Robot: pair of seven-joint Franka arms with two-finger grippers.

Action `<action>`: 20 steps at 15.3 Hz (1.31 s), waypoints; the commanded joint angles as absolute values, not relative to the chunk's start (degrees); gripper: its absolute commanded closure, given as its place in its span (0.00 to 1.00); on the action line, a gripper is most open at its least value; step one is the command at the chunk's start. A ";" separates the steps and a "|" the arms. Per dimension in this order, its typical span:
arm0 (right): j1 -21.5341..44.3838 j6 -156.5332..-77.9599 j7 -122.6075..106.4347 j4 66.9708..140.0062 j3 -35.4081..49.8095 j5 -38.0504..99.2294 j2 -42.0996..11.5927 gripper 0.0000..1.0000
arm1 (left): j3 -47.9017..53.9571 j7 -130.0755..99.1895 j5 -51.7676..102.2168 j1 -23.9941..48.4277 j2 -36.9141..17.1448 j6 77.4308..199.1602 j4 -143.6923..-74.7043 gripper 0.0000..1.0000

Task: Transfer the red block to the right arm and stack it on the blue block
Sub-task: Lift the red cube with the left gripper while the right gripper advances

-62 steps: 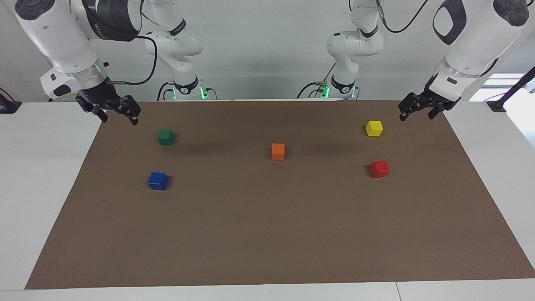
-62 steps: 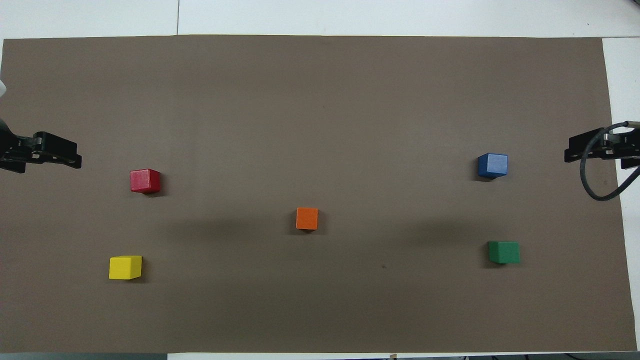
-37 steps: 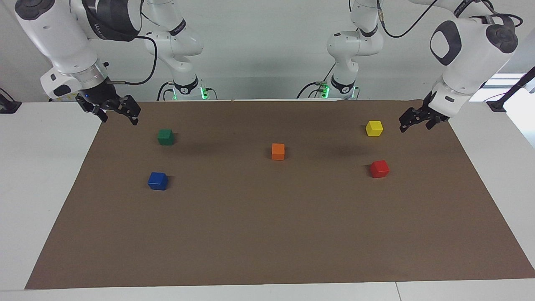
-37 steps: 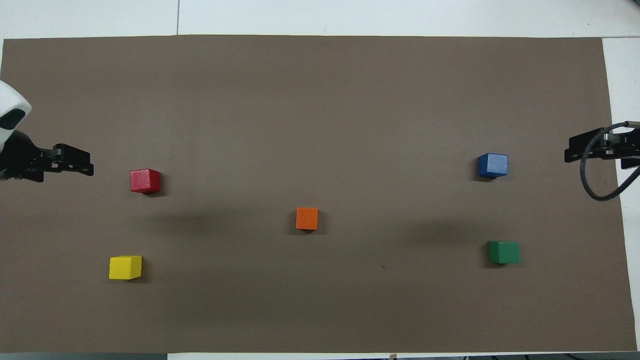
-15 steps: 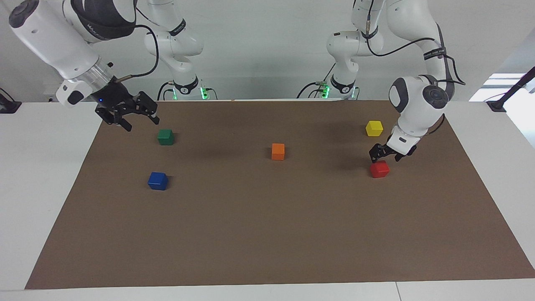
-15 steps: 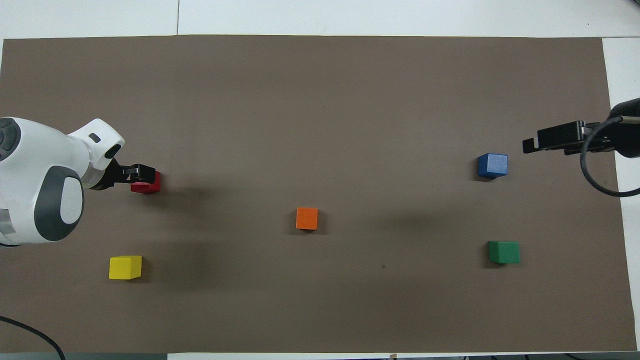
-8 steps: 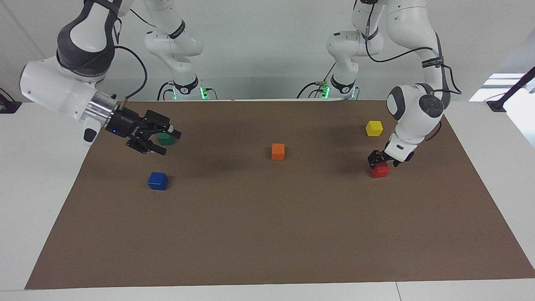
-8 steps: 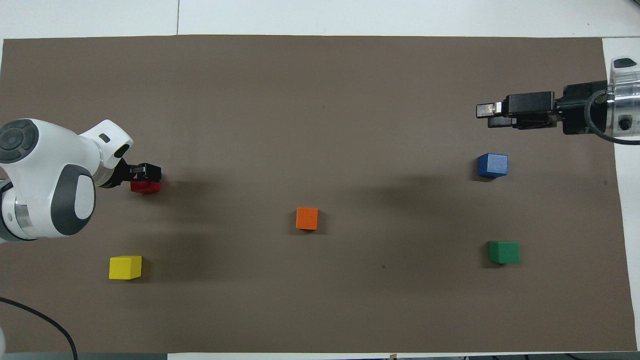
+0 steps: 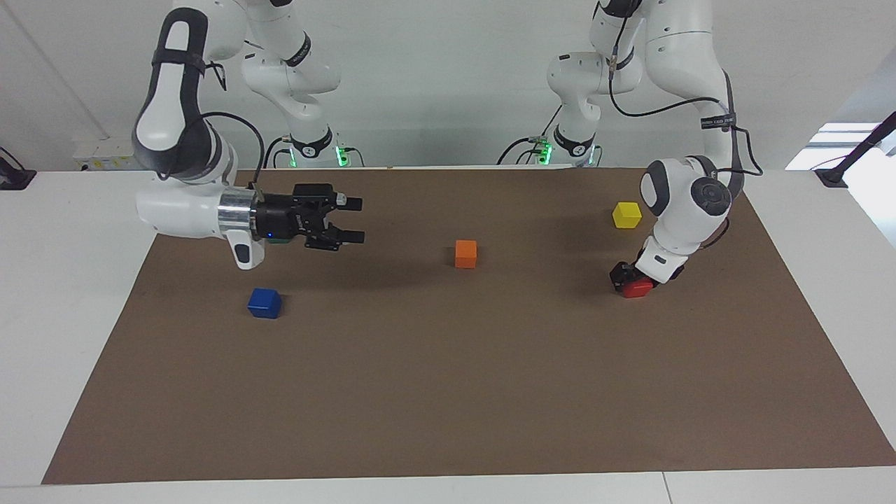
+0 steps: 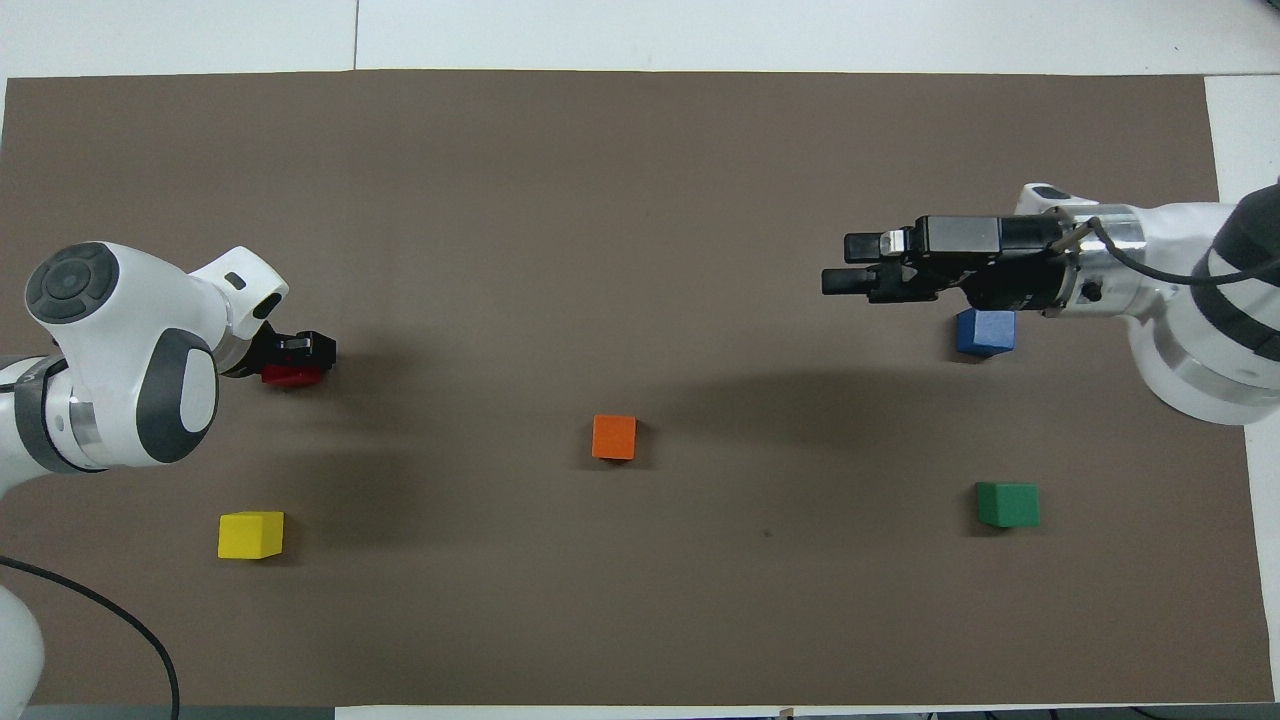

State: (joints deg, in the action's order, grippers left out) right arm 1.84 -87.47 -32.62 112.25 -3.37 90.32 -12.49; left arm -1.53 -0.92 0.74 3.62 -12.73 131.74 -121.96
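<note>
The left gripper (image 9: 633, 278) had come down over the red block (image 9: 638, 288), its fingers (image 10: 318, 347) set either side of the cube and drawing in; whether they had fully clamped could not be told, and the block sat on the brown mat (image 9: 448, 392) of the counter, toward the left arm's end. A second before, that gripper had hung just above the cube with fingers wide. The right gripper (image 9: 353, 220), fingers apart and holding nothing, had swung in level over the mat, pointing toward the left arm's side. The blue block (image 9: 264, 303) lay toward the right arm's end, the yellow block (image 9: 626, 215) and green block (image 10: 1008, 504) untouched. It looked like pickup was under way, with the handover being readied.
</note>
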 commanded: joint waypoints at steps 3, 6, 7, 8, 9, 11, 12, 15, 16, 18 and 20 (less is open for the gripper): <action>1.49 -72.63 -37.44 113.46 -3.16 98.43 -19.50 0.00 | -2.02 -7.17 1.75 3.43 -12.48 127.02 -119.72 1.00; 2.11 -64.79 -40.07 113.47 -3.16 101.95 -23.20 0.00 | -1.76 -13.87 3.42 3.52 -12.22 120.44 -115.33 1.00; 2.11 -64.17 -40.95 113.29 -3.16 102.13 -24.07 0.00 | -1.76 -15.54 5.60 3.60 -11.87 118.15 -114.01 1.00; 2.11 -63.12 -42.09 112.86 -3.08 102.65 -25.30 0.00 | -1.76 -17.99 8.58 3.69 -11.52 116.12 -112.95 1.00; 2.63 -62.32 -43.14 112.68 -2.73 103.96 -26.10 0.00 | -1.76 -20.98 10.70 3.78 -11.17 113.84 -112.24 1.00; 4.04 -60.57 -46.13 112.59 -2.64 105.46 -27.76 0.00 | -1.50 -26.52 12.56 3.78 -10.46 110.06 -110.23 1.00; 4.83 -59.77 -46.66 112.59 -2.64 106.69 -27.95 0.00 | -1.41 -29.15 14.48 4.04 -9.76 108.21 -109.17 1.00; 6.32 -60.02 -47.11 112.59 -2.64 107.84 -28.30 0.00 | -1.67 -41.52 25.46 4.04 -7.74 99.87 -104.25 1.00; 6.76 -60.12 -47.28 112.59 -2.64 108.36 -28.30 0.00 | -1.41 -46.36 26.79 4.13 -7.04 97.93 -103.19 1.00; 6.94 -60.29 -47.46 112.59 -2.64 108.63 -28.30 0.00 | -0.53 -56.29 33.44 4.57 -5.10 97.99 -103.01 1.00; 7.47 -60.38 -48.60 112.59 -2.64 109.07 -28.74 0.00 | 0.96 -65.53 40.05 4.66 -4.05 99.75 -103.09 1.00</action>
State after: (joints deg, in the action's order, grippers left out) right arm 7.12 -60.60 -46.69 112.91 -2.85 107.31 -27.84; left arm 0.27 -57.07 34.90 3.99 -5.24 99.35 -102.92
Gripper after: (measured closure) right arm 0.000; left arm 0.458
